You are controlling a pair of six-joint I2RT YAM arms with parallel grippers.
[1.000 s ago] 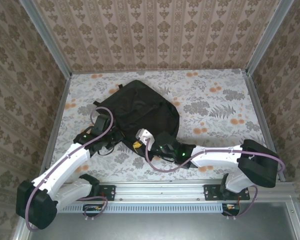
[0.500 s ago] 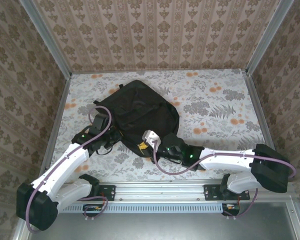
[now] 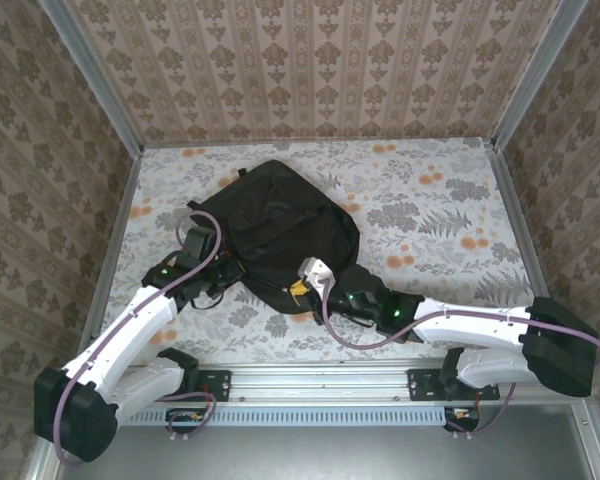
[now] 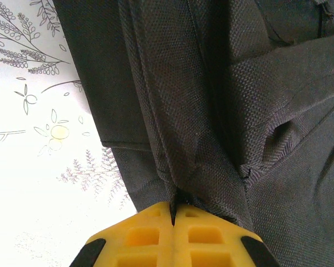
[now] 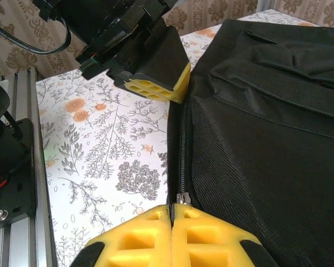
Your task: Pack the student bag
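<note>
The student bag (image 3: 280, 220), a large black backpack, lies flat in the middle of the floral table. My left gripper (image 3: 235, 271) is at its near left edge, and the left wrist view has the yellow fingers (image 4: 139, 233) shut on a pinched fold of black fabric (image 4: 183, 167). My right gripper (image 3: 298, 288) is at the bag's near edge. Its yellow fingers (image 5: 211, 239) are shut on the zip pull, just behind the metal slider (image 5: 182, 197). The closed zip (image 5: 182, 150) runs away from the slider toward the left gripper (image 5: 158, 89).
The floral cloth (image 3: 430, 220) covers the table, with papered walls on three sides. An aluminium rail (image 3: 320, 385) with both arm bases runs along the near edge. The rail post (image 5: 36, 183) stands left of the right gripper.
The right arm has slid rightward along the bag's near edge, still gripping the zip pull. The left gripper has kept its hold on the fabric, almost still.
</note>
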